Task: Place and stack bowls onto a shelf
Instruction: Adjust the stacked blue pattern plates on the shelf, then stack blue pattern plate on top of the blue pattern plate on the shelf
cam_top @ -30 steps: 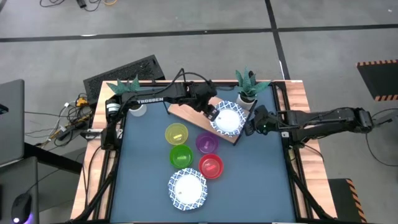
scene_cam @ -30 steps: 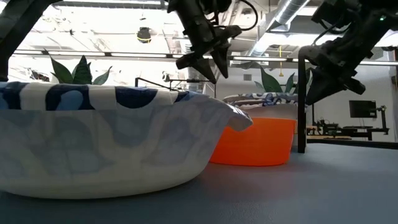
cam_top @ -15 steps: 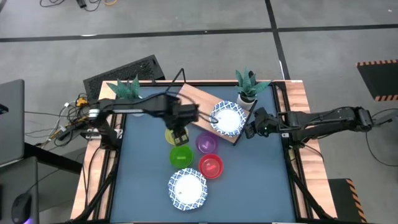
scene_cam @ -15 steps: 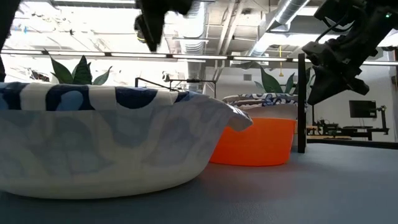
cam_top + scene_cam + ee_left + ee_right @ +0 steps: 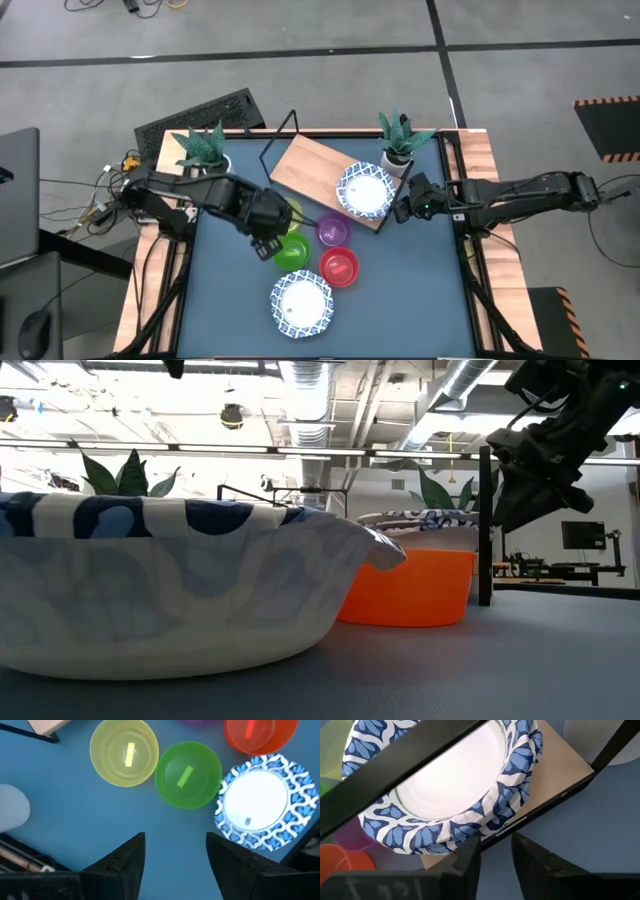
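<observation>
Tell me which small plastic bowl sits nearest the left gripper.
The green bowl, right beside the left gripper; the yellow bowl, purple bowl and red bowl lie farther off.

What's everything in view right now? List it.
patterned dishes: two spots, white with blue rims; one on the shelf, one at the table's near edge
small bowls: four; yellow, green, purple, red, mid-table
shelf: one, light wood, black wire frame, far side
potted plants: two, green, far corners
table: blue top
left gripper: open, above the green bowl
right gripper: open, beside the shelf's dish
</observation>
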Controlling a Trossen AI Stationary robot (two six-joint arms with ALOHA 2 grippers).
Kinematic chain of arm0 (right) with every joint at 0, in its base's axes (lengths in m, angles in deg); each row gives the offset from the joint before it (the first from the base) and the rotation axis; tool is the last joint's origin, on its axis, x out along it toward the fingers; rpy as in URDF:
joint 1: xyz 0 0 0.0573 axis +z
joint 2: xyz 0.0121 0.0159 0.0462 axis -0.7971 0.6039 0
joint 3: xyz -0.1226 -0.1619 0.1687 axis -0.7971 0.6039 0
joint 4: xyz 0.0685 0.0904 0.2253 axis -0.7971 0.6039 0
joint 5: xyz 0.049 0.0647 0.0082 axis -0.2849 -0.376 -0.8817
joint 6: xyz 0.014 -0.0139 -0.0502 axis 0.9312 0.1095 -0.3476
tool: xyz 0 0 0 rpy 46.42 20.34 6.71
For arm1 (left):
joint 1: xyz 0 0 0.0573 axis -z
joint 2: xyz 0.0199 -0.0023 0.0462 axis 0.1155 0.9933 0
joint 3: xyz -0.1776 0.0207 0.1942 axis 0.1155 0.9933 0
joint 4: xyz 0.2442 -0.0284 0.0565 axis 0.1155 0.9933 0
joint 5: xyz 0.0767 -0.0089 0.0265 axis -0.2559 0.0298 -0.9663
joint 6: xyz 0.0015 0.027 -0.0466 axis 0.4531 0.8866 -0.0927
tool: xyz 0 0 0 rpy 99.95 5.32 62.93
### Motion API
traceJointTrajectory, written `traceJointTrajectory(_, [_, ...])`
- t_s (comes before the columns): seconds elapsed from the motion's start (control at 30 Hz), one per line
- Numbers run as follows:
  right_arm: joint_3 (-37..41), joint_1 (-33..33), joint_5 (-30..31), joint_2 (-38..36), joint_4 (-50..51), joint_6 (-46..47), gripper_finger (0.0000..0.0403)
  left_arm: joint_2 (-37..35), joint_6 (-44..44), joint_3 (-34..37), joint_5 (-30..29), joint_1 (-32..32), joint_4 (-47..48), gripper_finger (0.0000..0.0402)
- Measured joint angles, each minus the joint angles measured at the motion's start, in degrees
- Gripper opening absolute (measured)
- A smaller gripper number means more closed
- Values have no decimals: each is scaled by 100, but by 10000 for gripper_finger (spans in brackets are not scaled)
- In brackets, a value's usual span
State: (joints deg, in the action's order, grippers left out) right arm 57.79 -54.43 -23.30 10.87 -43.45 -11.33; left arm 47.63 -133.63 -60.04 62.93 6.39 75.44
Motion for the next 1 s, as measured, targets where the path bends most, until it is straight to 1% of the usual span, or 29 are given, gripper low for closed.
traceJointTrajectory(0.17, [0, 8, -6, 0, 4, -47, 172, 0, -951, 0, -625, 531, -147, 218])
traceJointTrajectory(0.23, [0, 8, -23, 0, 4, -171, 178, 0, -1365, 11, -694, 767, -213, 219])
traceJointTrajectory(0.33, [0, 6, -26, 0, 4, -296, 182, -20, -1993, 351, -691, 1040, -582, 220])
traceJointTrajectory(0.43, [0, 6, -20, 0, 4, -299, 181, -99, -2596, 1019, -661, 1276, -1284, 220])
traceJointTrajectory(0.63, [0, 6, -75, 0, 7, -387, 181, -406, -3591, 2758, -515, 1593, -3413, 220])
traceJointTrajectory(0.73, [0, 6, -169, 0, 9, -452, 182, -480, -4017, 3424, -523, 1740, -4086, 220])
traceJointTrajectory(0.83, [0, 6, -178, 0, 9, -456, 181, -472, -4154, 3958, -478, 1835, -4761, 220])
traceJointTrajectory(0.93, [0, 6, -185, 0, 8, -439, 179, -472, -4102, 4434, -502, 1852, -5727, 220])
traceJointTrajectory(1.0, [0, 6, -265, 0, 9, -409, 178, -474, -4064, 4716, -502, 1849, -5993, 220])
